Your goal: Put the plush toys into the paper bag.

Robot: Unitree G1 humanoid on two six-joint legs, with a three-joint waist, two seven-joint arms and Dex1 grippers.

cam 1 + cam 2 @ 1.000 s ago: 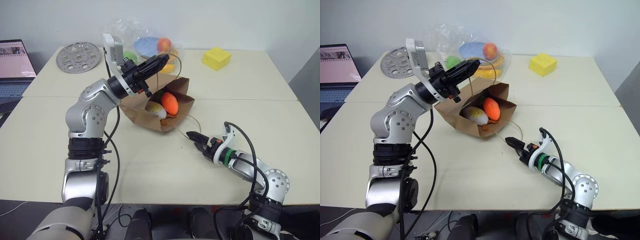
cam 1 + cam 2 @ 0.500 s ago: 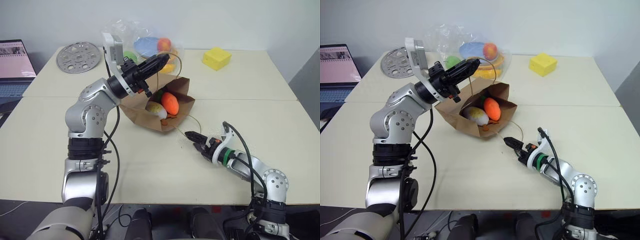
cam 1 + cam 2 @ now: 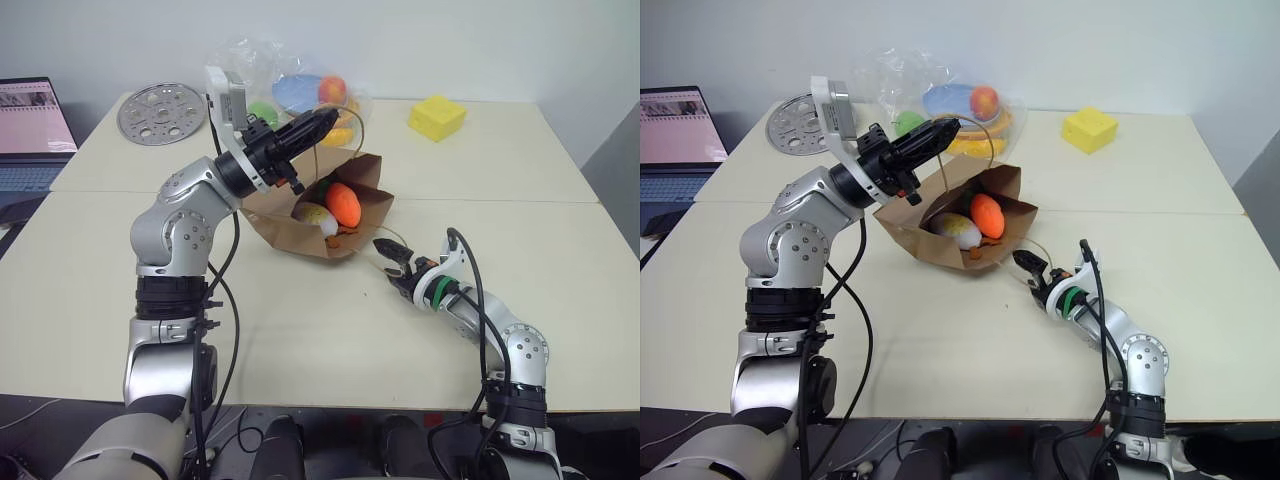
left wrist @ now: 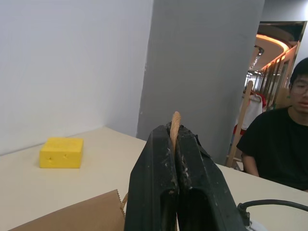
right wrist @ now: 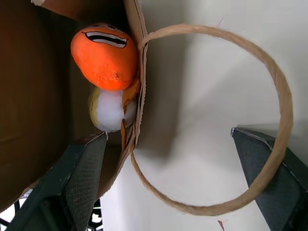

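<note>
Head views: the paper bag (image 3: 318,222) lies tilted on the worktop (image 3: 120,290), mouth open toward the near side, and serves as the landmark here. Inside the bag rest both plush toys, the orange carrot (image 3: 342,204) and, just beside it toward the left arm, the white egg (image 3: 313,216); neither lies outside the bag. The left gripper (image 3: 322,122) hangs above the bag's far rim, jaws pressed together on the far handle (image 3: 352,119), holding that side of the bag up. The right gripper (image 3: 392,256) sits low at the bag's near edge, jaws spread, with the near handle (image 3: 1038,252) lying loose just beside it. Beyond the bag stand a clear plastic bag of fruit (image 3: 290,85) and a yellow sponge block (image 3: 436,116), both untouched. Left wrist view: the dark fingers (image 4: 159,187) meet with a strip of twisted paper handle pinched between them, the bag's brown edge below. Right wrist view: the carrot's smiling face and the egg's white body show within the bag's mouth, and the loop of the near handle rings the space between the spread fingers (image 5: 79,178). Judgement: the loading looks complete; what seems left is taking the near handle, or simply letting go and withdrawing.
</note>
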